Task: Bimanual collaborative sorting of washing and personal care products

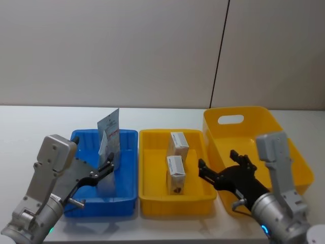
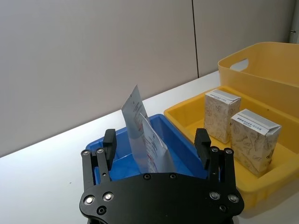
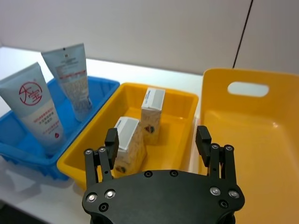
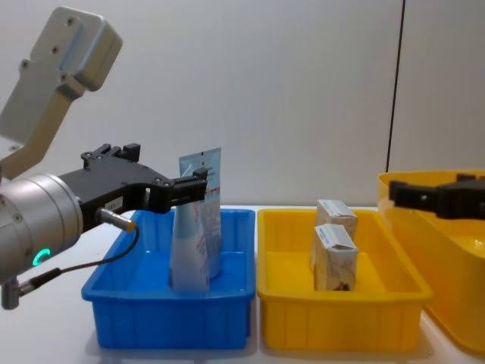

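Two pale-blue and white squeeze tubes stand upright in the blue tray; the nearer one bears a red round mark. Two cream cartons stand in the small yellow tray. My left gripper is open over the blue tray's near part, close beside the tubes, holding nothing. Above the seam between the small yellow tray and the large yellow bin, my right gripper hangs open and empty.
The three containers sit side by side on a white table, blue on the left, the big bin with a handle slot on the right. A grey wall stands close behind. Bare table lies left of the blue tray.
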Robot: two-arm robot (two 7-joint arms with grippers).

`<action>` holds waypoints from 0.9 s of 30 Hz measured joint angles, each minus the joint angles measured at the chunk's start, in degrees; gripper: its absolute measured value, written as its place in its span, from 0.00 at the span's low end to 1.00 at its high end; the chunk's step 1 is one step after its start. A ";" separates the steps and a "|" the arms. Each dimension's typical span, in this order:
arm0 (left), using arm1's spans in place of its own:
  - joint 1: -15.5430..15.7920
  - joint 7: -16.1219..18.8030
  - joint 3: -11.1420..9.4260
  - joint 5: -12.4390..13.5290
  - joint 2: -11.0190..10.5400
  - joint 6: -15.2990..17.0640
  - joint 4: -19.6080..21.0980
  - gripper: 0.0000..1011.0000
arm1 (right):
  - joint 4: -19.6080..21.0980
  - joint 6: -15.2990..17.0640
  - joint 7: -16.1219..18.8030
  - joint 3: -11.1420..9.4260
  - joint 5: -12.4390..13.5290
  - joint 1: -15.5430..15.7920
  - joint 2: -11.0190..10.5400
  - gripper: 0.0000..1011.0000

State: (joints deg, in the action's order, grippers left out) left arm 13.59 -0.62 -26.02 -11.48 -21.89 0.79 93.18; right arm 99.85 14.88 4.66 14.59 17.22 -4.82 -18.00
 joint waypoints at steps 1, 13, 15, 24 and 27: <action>0.00 0.00 0.00 0.00 0.00 0.00 0.00 0.99 | -0.12 0.75 0.03 0.15 0.03 -0.48 0.11 0.99; 0.00 0.00 0.00 0.00 0.00 0.00 0.00 0.99 | -4.74 12.06 0.54 3.99 -0.41 -7.75 2.64 0.99; 0.00 0.00 0.00 0.00 0.00 0.00 0.00 0.99 | -5.80 13.30 0.62 4.72 -0.81 -8.88 3.10 0.99; 0.00 0.00 0.00 0.00 0.00 0.00 0.00 0.99 | -10.46 15.58 0.61 7.17 -2.55 -12.74 4.93 0.99; 0.00 0.00 0.00 0.00 0.00 0.00 0.00 0.99 | -11.76 15.81 0.48 7.59 -2.97 -13.57 5.38 0.99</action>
State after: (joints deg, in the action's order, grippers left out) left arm 13.59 -0.63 -26.03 -11.48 -21.89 0.79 93.18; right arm 88.10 30.69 5.13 22.19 14.25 -18.40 -12.62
